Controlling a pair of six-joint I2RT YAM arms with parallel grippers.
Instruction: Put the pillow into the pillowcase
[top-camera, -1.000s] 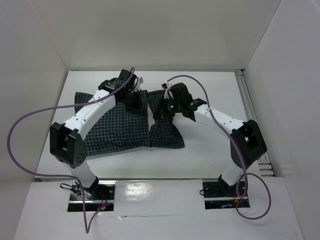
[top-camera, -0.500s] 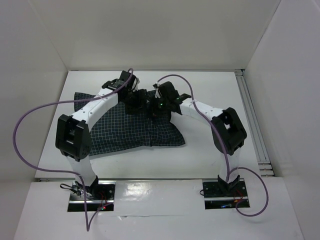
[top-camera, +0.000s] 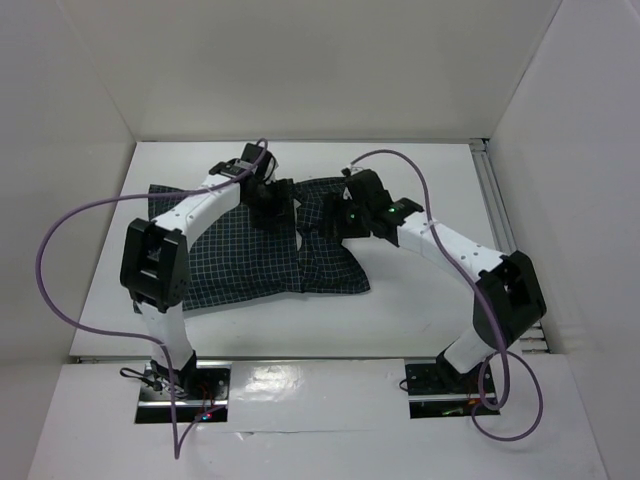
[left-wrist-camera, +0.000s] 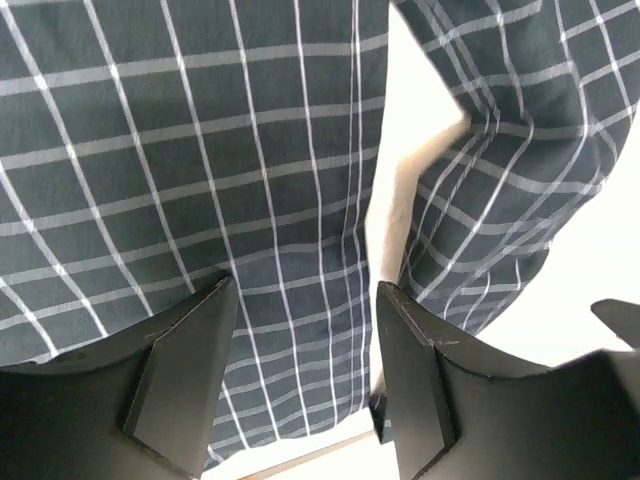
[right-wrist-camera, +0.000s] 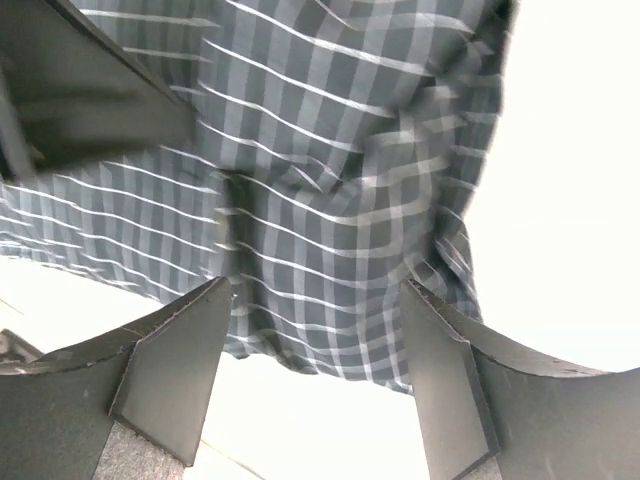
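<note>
The dark checked pillowcase (top-camera: 230, 255) lies flat and filled across the middle of the table. Only a narrow cream strip of the pillow (left-wrist-camera: 395, 200) shows, in the slit where two folds of the pillowcase (left-wrist-camera: 200, 180) meet; the rest is hidden inside. My left gripper (top-camera: 272, 205) hovers over the case's far edge near the slit. In the left wrist view the left gripper (left-wrist-camera: 305, 370) is open with nothing between its fingers. My right gripper (top-camera: 332, 218) hangs over the case's right part (right-wrist-camera: 340, 180), and the right gripper (right-wrist-camera: 315, 370) is open and empty too.
White walls enclose the table (top-camera: 420, 300) at the back and sides. A metal rail (top-camera: 500, 220) runs along the right edge. Purple cables (top-camera: 60, 240) loop off both arms. The left gripper (right-wrist-camera: 80, 100) appears blurred in the right wrist view, close by.
Both grippers have gone from shut to open and let the fabric go. The right arm swung left toward the slit, then back right. The pillowcase's right part has settled flatter.
</note>
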